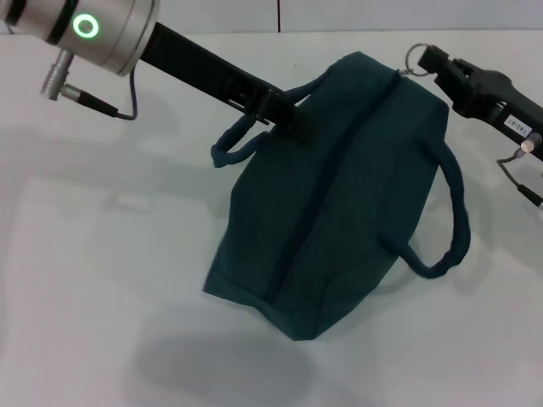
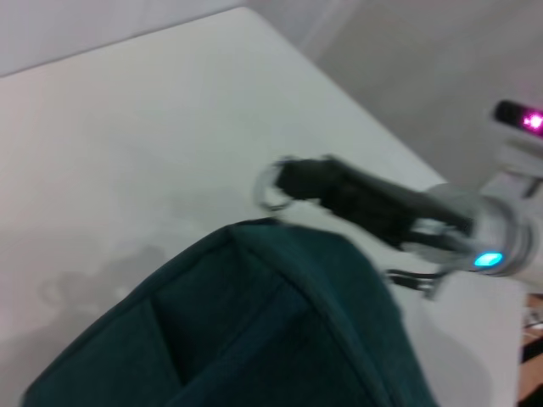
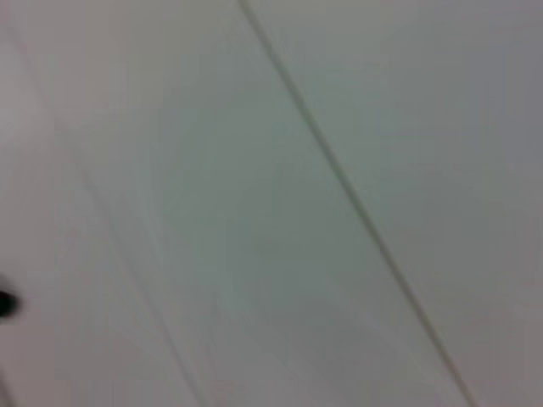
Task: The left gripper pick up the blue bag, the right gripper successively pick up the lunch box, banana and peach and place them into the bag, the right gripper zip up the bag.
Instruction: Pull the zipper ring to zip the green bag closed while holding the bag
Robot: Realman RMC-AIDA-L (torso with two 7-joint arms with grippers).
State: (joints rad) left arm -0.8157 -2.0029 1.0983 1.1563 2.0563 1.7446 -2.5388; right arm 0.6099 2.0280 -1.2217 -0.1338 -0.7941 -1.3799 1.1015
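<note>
The blue bag [image 1: 339, 195] hangs tilted above the white table, its top seam drawn closed. My left gripper [image 1: 284, 110] reaches in from the upper left and is shut on the bag's top edge beside one loop handle [image 1: 246, 136]. At the bag's far end, my right gripper [image 1: 427, 58] is shut on the ring zipper pull [image 1: 413, 58]. The left wrist view shows the same bag [image 2: 254, 322], right gripper [image 2: 293, 176] and ring zipper pull [image 2: 273, 185]. The lunch box, banana and peach are out of view.
The white table [image 1: 102, 280] spreads under and around the bag, whose shadow falls on it at the front. The second loop handle [image 1: 454, 220] dangles on the bag's right side. The right wrist view holds only a pale surface crossed by a thin line.
</note>
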